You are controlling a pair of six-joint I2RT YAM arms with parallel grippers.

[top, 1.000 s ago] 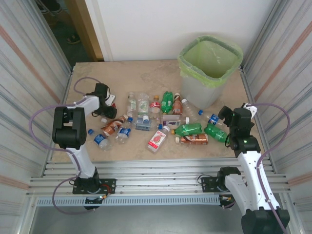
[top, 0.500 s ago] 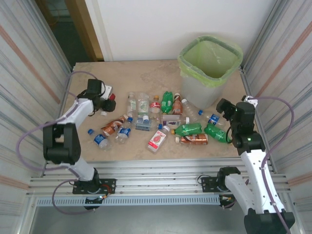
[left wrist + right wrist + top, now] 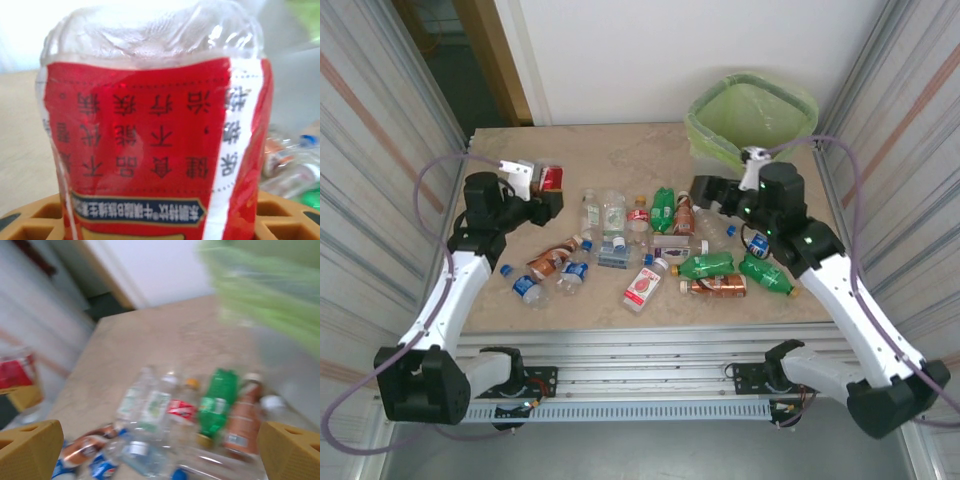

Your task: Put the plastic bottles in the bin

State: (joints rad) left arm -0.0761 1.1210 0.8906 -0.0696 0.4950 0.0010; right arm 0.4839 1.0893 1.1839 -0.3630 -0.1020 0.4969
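Raised now, red-labelled bottle (image 3: 550, 178) sits clamped in left gripper (image 3: 543, 191).

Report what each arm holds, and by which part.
Left jaws clamp the red-labelled bottle around its labelled body; right jaws stand open, holding nothing.

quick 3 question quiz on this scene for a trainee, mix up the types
1. True or false: the right gripper is shut on a green bottle.
2. The left gripper holds a bottle off the table. Its label is: A blue, B red, C green.
3. Fill in: the bin is lined with a light ____ bag.

Key: 1 false, its jaws are open and hold nothing; 2 B; 3 green.
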